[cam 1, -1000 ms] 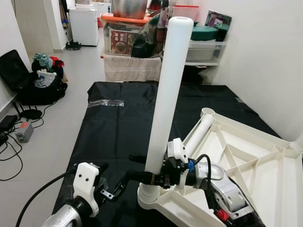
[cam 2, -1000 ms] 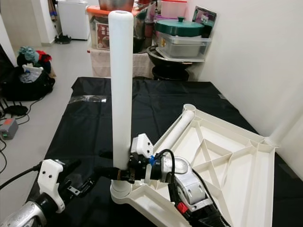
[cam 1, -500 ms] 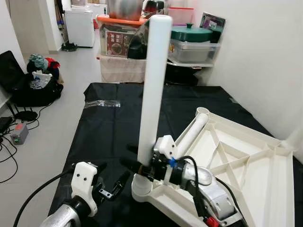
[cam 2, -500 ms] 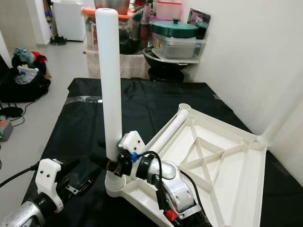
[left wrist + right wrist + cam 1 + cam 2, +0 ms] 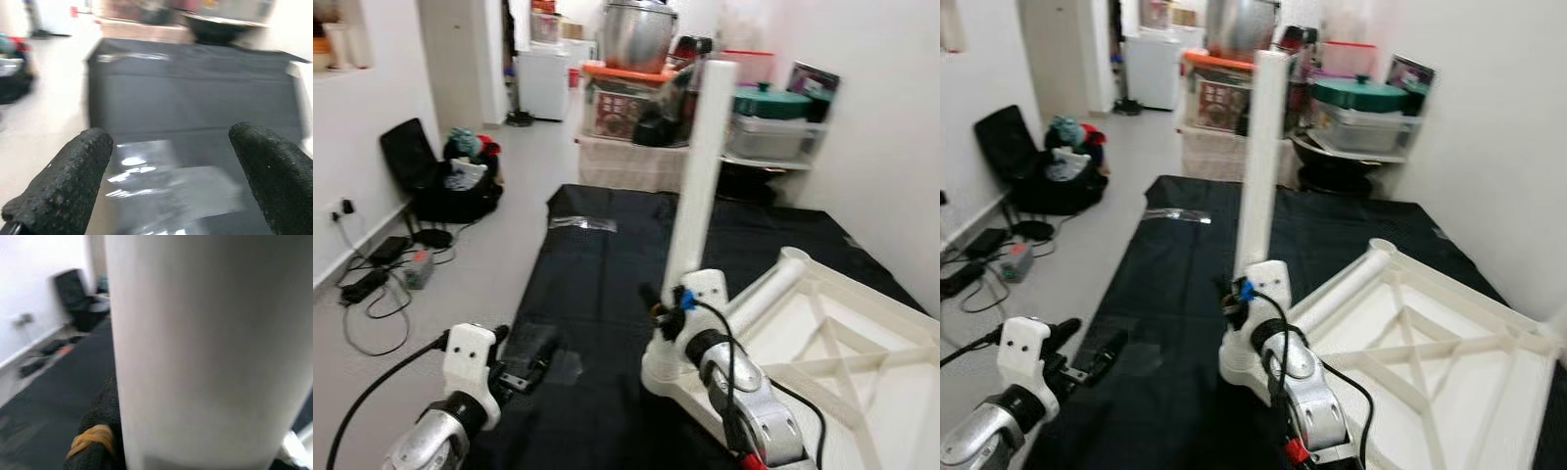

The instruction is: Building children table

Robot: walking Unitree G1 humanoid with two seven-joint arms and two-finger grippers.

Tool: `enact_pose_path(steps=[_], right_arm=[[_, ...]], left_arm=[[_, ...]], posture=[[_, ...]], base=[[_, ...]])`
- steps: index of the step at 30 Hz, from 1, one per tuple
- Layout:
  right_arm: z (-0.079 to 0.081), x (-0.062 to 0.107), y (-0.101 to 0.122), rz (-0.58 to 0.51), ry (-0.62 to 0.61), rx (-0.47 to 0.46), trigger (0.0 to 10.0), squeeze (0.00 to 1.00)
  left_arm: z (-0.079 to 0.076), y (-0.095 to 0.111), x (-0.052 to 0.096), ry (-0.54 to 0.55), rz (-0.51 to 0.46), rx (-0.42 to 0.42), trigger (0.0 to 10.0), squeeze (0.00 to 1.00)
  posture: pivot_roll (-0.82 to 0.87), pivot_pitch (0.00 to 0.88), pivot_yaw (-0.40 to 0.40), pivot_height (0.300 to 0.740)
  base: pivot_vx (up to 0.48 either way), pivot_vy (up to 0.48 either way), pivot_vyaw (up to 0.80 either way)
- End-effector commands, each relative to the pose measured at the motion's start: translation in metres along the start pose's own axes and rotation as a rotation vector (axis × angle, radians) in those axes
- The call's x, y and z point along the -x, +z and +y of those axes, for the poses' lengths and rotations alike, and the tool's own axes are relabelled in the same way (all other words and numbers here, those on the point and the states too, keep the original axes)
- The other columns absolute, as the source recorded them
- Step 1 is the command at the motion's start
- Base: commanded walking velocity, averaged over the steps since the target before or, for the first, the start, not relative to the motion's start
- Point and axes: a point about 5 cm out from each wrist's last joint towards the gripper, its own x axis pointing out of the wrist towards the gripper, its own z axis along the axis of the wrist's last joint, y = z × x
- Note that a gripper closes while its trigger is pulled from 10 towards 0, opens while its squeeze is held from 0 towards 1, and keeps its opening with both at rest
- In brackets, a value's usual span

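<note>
Here, right gripper (image 5: 668,311) clasps smooth cylindrical table leg (image 5: 698,176).

Upturned tabletop (image 5: 862,377) lies at four o'clock on the sheet-covered table (image 5: 597,284), with one table leg (image 5: 700,186) standing upright in its near-left corner socket and a second leg (image 5: 766,289) lying along its left rim. Right gripper (image 5: 658,305) sits against the upright leg's base; left gripper (image 5: 514,360) hovers at eight o'clock, over the sheet's left edge. Loaded shelves (image 5: 724,117) stand at twelve o'clock behind the sheet, a bag (image 5: 460,181) at ten.
</note>
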Motion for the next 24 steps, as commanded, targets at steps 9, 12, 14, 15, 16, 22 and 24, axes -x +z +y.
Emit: enact_pose_path(steps=[9,12,14,15,16,22,24], right_arm=[[-0.077,0.024,-0.032,0.164,-0.566,0.021,10.0,0.0],[-0.08,0.027,-0.03,0.15,-0.621,0.02,10.0,0.0],[-0.081,0.028,-0.03,0.146,-0.637,0.001,10.0,0.0],[-0.082,0.029,-0.03,0.143,-0.647,-0.013,10.0,0.0],[-0.082,0.029,-0.03,0.136,-0.657,-0.055,10.0,0.0],[-0.087,0.029,-0.026,0.089,-0.701,-0.18,10.0,0.0],[-0.092,0.03,-0.024,0.073,-0.746,-0.216,10.0,0.0]], left_arm=[[0.004,-0.002,-0.004,0.037,0.0,-0.001,10.0,0.0],[0.004,-0.002,-0.006,0.043,-0.001,-0.001,10.0,0.0],[0.004,-0.002,-0.006,0.042,0.0,-0.001,10.0,0.0],[0.004,-0.002,-0.006,0.041,0.0,-0.002,10.0,0.0],[0.004,-0.002,-0.007,0.042,0.0,-0.002,10.0,0.0],[0.004,-0.003,-0.009,0.042,0.003,-0.003,10.0,0.0],[0.004,-0.003,-0.009,0.043,0.004,-0.004,10.0,0.0]], posture=[[0.15,0.0,-0.111,0.74],[0.15,0.0,-0.111,0.74],[0.15,0.0,-0.111,0.74],[0.15,0.0,-0.111,0.74],[0.15,0.0,-0.104,0.74],[0.14,0.0,-0.102,0.74],[0.14,0.0,-0.099,0.74]], base=[[0.0,0.0,0.0],[0.0,0.0,0.0],[0.0,0.0,0.0],[0.0,0.0,0.0],[0.0,0.0,0.0],[0.0,0.0,0.0],[0.0,0.0,0.0]])
